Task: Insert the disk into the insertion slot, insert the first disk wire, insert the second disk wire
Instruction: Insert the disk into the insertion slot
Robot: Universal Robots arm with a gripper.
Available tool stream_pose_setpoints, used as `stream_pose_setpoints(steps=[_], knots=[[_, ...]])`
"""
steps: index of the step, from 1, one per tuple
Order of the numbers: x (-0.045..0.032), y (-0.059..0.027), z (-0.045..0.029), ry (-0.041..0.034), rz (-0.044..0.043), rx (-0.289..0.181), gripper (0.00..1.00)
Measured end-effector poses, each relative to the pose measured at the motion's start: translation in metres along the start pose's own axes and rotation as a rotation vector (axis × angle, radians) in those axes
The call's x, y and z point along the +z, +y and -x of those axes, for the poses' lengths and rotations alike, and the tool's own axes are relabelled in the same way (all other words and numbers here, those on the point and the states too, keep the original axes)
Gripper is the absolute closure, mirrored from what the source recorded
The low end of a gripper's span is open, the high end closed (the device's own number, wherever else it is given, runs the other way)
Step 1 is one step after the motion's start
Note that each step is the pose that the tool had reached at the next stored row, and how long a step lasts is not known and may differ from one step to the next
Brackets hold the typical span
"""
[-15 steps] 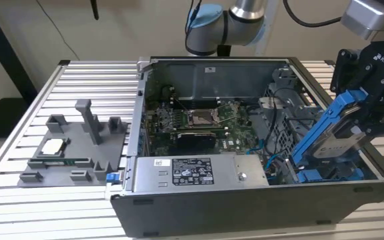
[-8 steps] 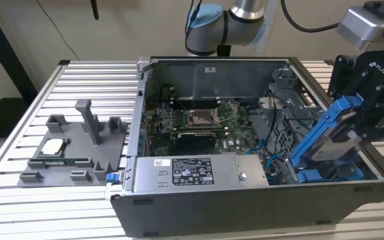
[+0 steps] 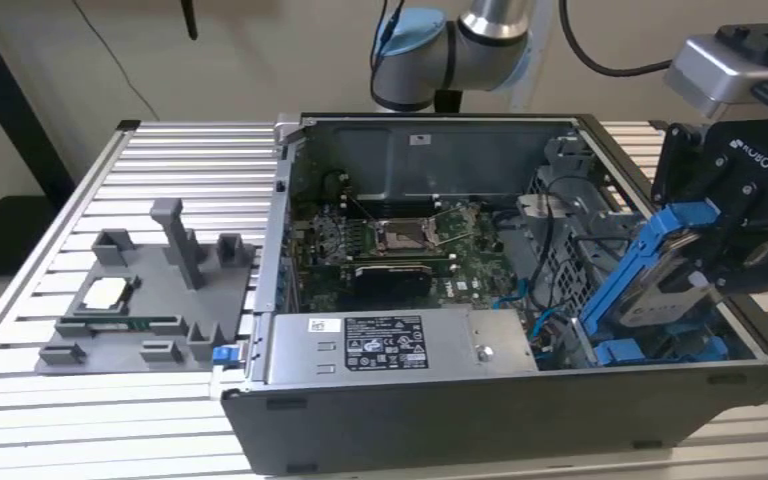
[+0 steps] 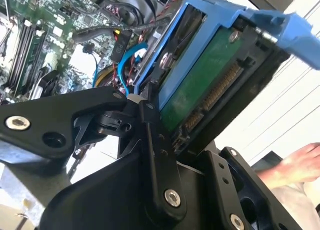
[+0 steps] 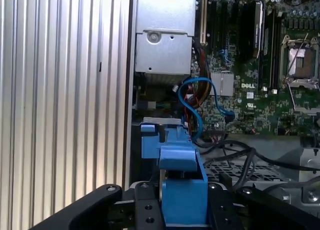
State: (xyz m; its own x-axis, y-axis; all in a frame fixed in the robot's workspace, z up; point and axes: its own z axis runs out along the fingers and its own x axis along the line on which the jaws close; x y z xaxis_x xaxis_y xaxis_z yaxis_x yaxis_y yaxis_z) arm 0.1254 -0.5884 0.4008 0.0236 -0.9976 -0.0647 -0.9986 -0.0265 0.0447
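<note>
Ribbed aluminium table (image 3: 117, 150) bore an open grey computer case (image 3: 491, 430). Black gripper (image 3: 688, 262) fingers pinched the blue-framed silver hard drive (image 3: 664, 295), its long axis steeply tilted and its lower end pointing into the grey drive bay (image 3: 624, 348).

Table: I see a ribbed aluminium slat table (image 3: 157, 160); its bare slats also show in the first wrist view (image 5: 60, 89).
Right load: an open computer case (image 3: 491, 425) stands on the slats at the exterior view's right.
Left load: a grey plastic fixture plate (image 3: 157, 290) lies flat, just beside the case.
</note>
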Motion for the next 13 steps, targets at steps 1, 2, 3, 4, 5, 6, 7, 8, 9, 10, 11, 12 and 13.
stream_pose_setpoints(steps=[1, 2, 3, 4, 5, 6, 7, 8, 9, 10, 11, 12, 13], knots=[[0.0000, -0.0001, 0.0000, 0.0001, -0.0002, 0.001, 0.67], [0.0000, -0.0001, 0.0000, 0.0002, -0.0001, 0.001, 0.67], [-0.0001, -0.0001, 0.0000, -0.0003, 0.0008, 0.001, 0.67], [-0.0006, -0.0003, 0.0000, -0.0005, 0.0031, 0.001, 0.67], [-0.0013, -0.0006, 0.0001, -0.0001, 0.0063, 0.001, 0.67], [-0.0022, -0.0008, 0.0001, 0.0009, 0.0099, 0.002, 0.67], [-0.0031, -0.0009, 0.0000, 0.0017, 0.0140, 0.002, 0.67], [-0.0043, -0.0013, 0.0001, 0.0029, 0.0177, 0.002, 0.67], [-0.0055, -0.0019, 0.0003, 0.0040, 0.0219, 0.003, 0.67], [-0.0066, -0.0023, 0.0003, 0.0038, 0.0256, 0.003, 0.67], [-0.0069, -0.0025, 0.0004, 0.0041, 0.0279, 0.003, 0.67], [-0.0068, -0.0028, 0.0004, 0.0040, 0.0279, 0.003, 0.67], [-0.0063, -0.0031, 0.0003, 0.0040, 0.0280, 0.003, 0.67]])
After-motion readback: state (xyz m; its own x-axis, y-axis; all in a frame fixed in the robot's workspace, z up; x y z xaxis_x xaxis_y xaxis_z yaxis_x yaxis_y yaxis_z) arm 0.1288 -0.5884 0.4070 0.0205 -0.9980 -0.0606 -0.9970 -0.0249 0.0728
